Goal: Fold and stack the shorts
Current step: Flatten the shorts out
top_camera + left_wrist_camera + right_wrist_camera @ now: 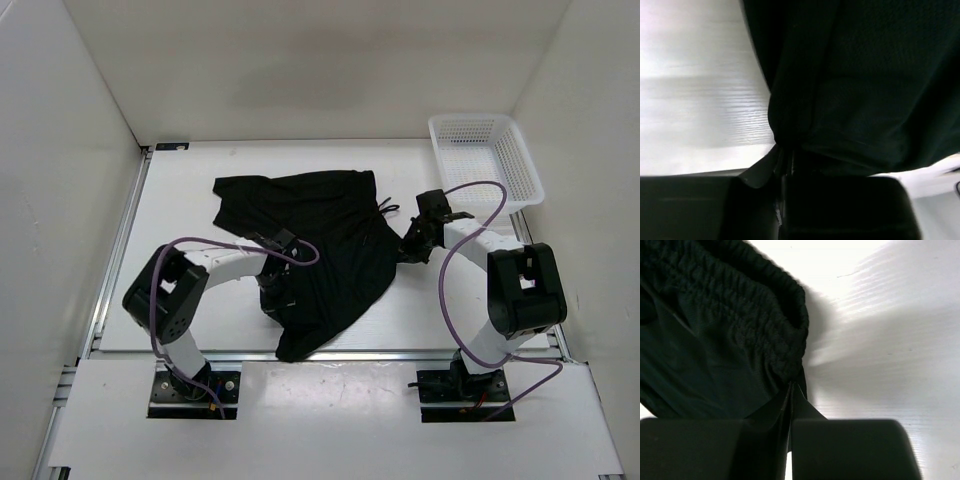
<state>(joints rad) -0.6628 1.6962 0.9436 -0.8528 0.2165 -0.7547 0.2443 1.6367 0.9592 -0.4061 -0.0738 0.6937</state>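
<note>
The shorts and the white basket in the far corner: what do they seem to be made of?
The shorts look like soft, matte black knit fabric: they drape in folds, and the waistband is gathered, so probably elastic. The basket looks like rigid white plastic, moulded as an open mesh.

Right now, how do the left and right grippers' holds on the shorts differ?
The left gripper pinches a smooth fold at the left edge of the shorts; the right gripper pinches the gathered elastic waistband on their right side. In the top view, the left gripper holds nearer the front of the table, while the right gripper holds farther back, close to the drawstring. Both are shut on black fabric.
</note>
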